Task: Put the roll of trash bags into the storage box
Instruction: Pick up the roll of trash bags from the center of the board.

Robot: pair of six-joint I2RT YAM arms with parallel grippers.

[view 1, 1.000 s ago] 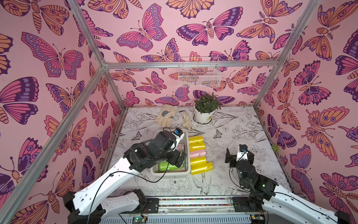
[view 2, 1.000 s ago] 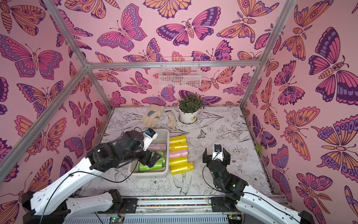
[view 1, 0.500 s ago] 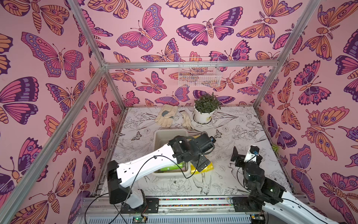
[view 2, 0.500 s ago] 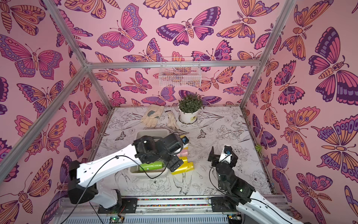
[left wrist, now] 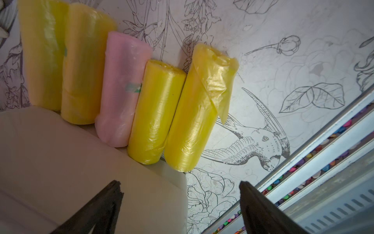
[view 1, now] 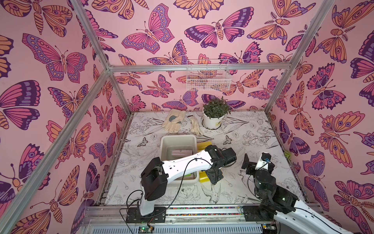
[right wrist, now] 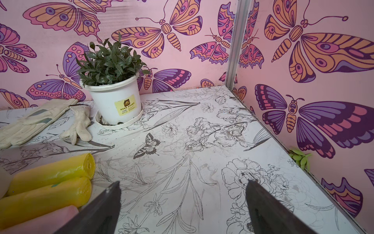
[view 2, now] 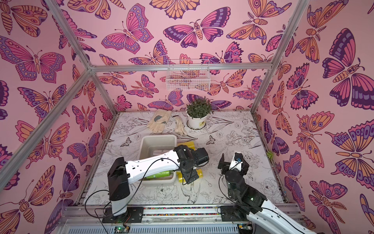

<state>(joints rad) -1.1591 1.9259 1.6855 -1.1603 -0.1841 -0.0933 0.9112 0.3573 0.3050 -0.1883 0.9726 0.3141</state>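
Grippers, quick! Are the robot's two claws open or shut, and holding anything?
Left gripper: open, holding nothing.
Right gripper: open, holding nothing.

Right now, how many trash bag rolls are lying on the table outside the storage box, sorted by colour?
Yellow rolls: 4
Pink rolls: 1
Total: 5
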